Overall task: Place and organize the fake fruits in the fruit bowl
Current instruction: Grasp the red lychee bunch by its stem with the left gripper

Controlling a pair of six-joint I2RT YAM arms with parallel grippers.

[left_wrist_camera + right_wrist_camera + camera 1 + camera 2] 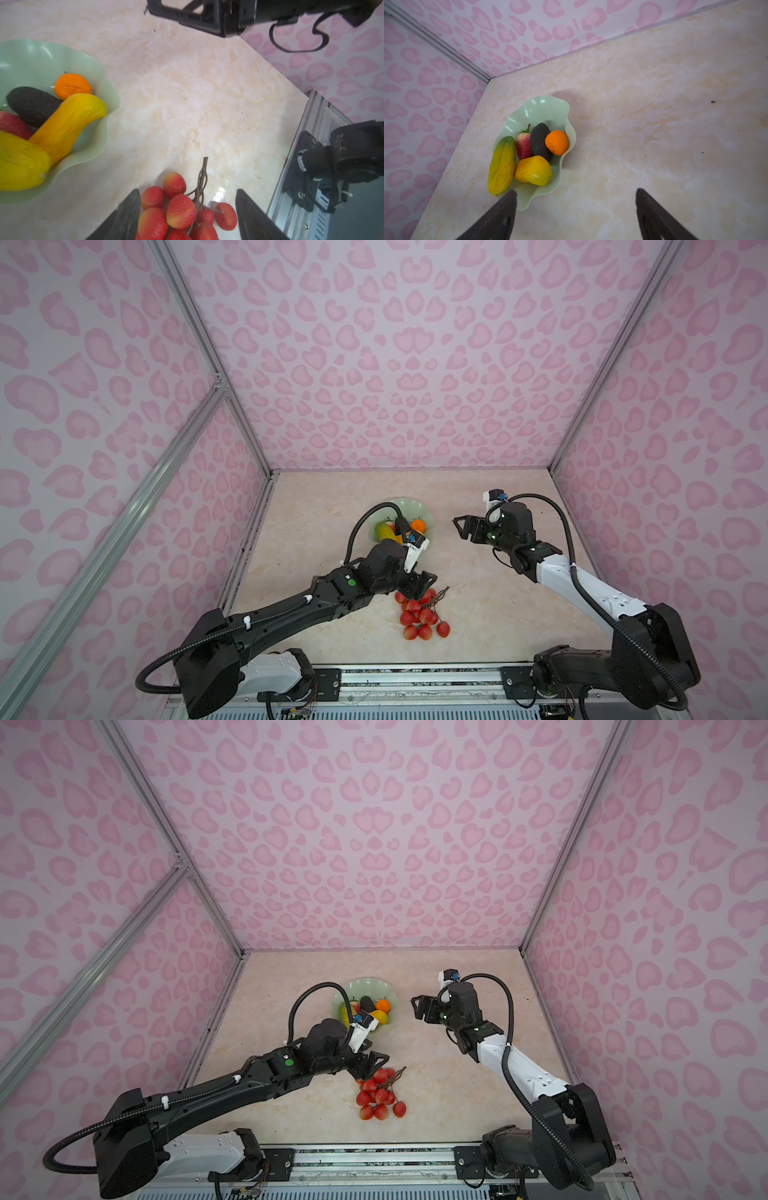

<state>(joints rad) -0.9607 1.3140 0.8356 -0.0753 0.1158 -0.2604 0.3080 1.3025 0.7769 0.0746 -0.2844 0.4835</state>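
Observation:
The mint-green fruit bowl (pixel 409 506) (pixel 388 992) (pixel 108 116) (pixel 550 108) stands at the table's middle back. In it lie an orange ball (pixel 556 142), a dark avocado (pixel 540 141), a pink-red piece (pixel 524 147), a green-yellow oblong (pixel 502 164) and a yellow-orange oblong (pixel 533 170). A bunch of red berries (pixel 422 616) (pixel 378 1096) (pixel 180 209) on a brown stem lies on the table in front of the bowl. My left gripper (pixel 419 593) (pixel 187 193) is open, high over the bunch's far end, with the berries well below its fingers. My right gripper (pixel 459 526) (pixel 575 193) hangs open and empty to the right of the bowl.
Pink patterned walls (pixel 395 364) close in the beige marble table (pixel 498 614) at the back and both sides. An aluminium rail (pixel 415 674) with both arm bases runs along the front edge. The left forearm (pixel 291 614) lies across the table's front left.

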